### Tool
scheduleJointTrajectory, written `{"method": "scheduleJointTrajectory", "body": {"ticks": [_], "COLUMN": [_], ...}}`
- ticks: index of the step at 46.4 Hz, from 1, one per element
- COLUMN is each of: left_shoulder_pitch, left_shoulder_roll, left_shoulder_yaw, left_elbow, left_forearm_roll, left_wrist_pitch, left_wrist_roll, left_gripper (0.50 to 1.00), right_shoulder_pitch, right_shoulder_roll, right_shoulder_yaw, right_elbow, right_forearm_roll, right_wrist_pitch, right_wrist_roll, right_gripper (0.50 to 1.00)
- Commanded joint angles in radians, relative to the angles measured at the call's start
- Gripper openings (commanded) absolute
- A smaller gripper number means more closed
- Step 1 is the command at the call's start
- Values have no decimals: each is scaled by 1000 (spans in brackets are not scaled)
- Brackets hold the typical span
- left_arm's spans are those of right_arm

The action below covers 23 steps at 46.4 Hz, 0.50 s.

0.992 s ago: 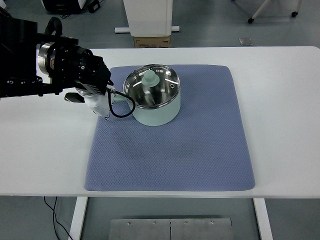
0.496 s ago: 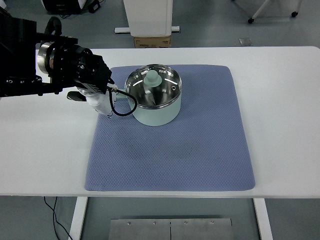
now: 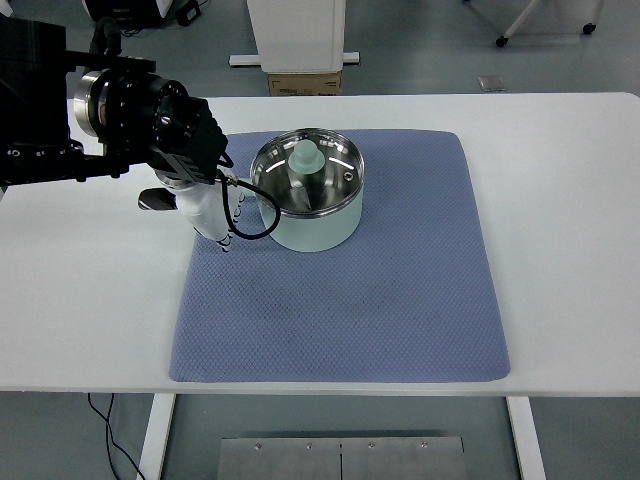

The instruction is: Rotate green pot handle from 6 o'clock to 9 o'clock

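Observation:
The light green pot [image 3: 318, 228] stands on the blue mat [image 3: 380, 290], its glass lid [image 3: 305, 180] on, with a green knob [image 3: 304, 155]. Its handle points left, toward 9 o'clock, and is mostly hidden behind my left hand [image 3: 222, 228]. The left hand comes in from the left edge and sits right against the pot's left side. Its white fingers [image 3: 226, 240] hang stretched out toward the near side and do not clasp the handle. A black cable [image 3: 252, 232] loops between the hand and the pot. The right arm does not show.
The mat lies on a white table [image 3: 560, 200]. A cardboard box [image 3: 304, 82] and a white stand stand on the floor behind the table's far edge. The bulky black left forearm [image 3: 120, 115] hangs over the table's left part.
The left wrist has moved slightly to the right and its fingers have stretched out downward. The pot has shifted a few pixels to the right.

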State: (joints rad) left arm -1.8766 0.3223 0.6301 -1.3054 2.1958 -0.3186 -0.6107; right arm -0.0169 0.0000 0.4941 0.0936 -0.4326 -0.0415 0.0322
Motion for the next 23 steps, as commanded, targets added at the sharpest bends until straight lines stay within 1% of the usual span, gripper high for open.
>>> {"method": "scheduleJointTrajectory", "body": {"ticks": [1,10,23], "left_shoulder_pitch": [8,14,27], "left_shoulder_roll": [0,-3,-9], "left_shoulder_yaw": [-9,-9,-12], "left_elbow": [0,-3,-8], "left_forearm_roll": [-43,-174,-231], "left_wrist_pitch": [26,59,62], "left_wrist_roll": [0,0,0], "left_gripper": [1000,1000,1000], "right_shoulder_pitch": [0,0,0], "right_shoulder_roll": [0,0,0], "right_shoulder_yaw": [0,0,0], "right_elbow": [0,0,0], "right_forearm_roll": [0,0,0], "right_wrist_pitch": [0,0,0], "right_wrist_roll": [0,0,0], "right_gripper": [1000,1000,1000]}}
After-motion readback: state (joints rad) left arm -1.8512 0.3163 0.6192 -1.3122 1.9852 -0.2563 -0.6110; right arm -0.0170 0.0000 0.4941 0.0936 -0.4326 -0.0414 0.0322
